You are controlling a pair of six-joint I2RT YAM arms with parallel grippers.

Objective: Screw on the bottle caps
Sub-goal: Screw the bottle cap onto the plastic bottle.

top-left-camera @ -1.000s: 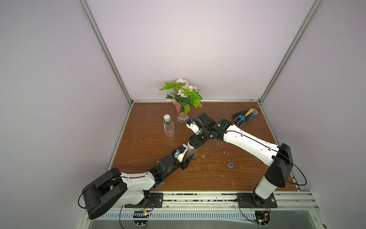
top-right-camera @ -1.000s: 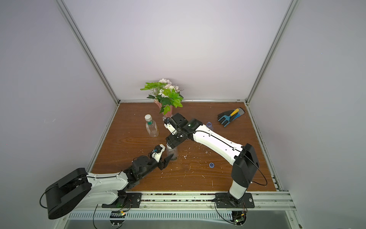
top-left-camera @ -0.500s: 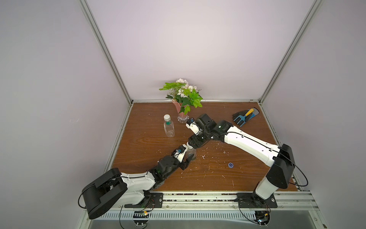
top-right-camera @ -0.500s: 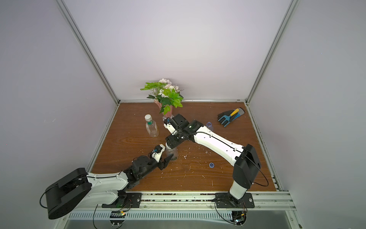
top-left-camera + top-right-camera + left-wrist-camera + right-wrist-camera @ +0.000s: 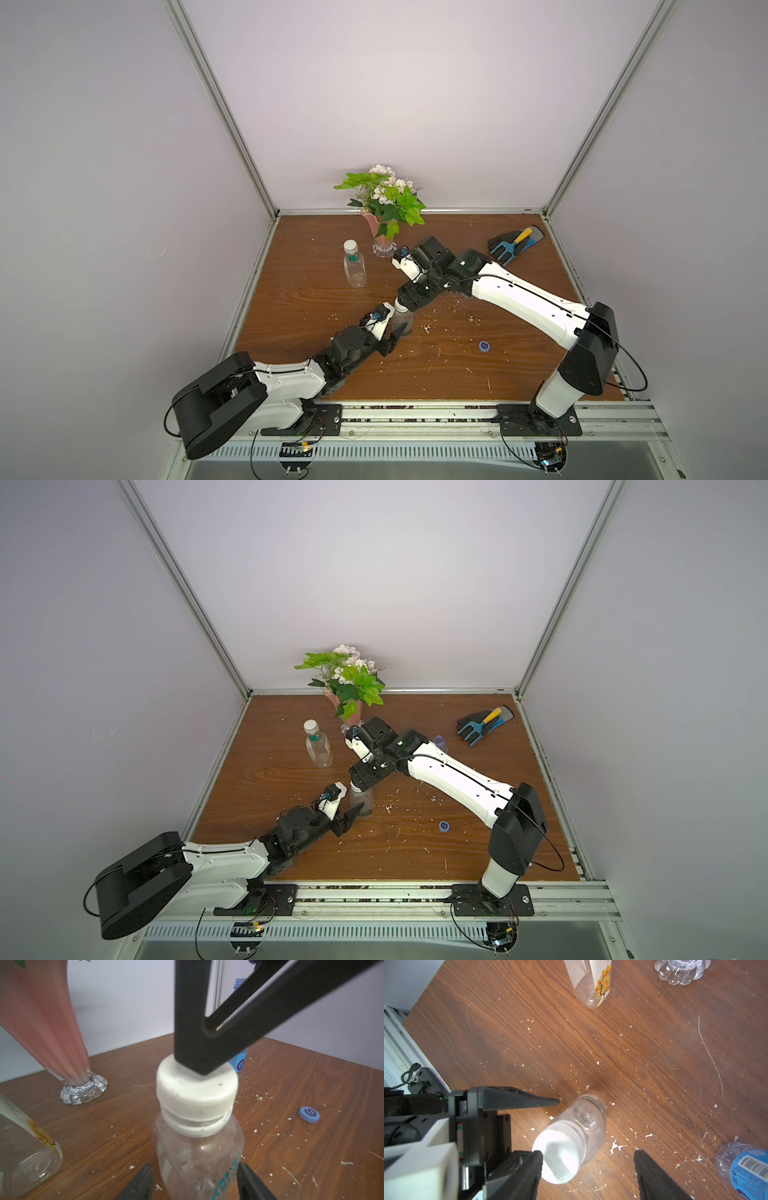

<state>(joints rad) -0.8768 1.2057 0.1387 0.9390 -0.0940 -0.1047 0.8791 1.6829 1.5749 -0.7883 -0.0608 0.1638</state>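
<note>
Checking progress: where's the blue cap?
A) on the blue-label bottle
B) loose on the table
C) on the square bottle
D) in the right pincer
B: the blue cap lies flat on the table, swirl up, with no bottle touching it.

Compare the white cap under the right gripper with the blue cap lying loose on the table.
The white cap is plain; the blue cap bears a dark swirl. The white cap sits on the neck of the clear bottle; the blue cap lies flat on the table. One finger of the right gripper touches the white cap's top; nothing touches the blue cap. Both are small round caps.
</note>
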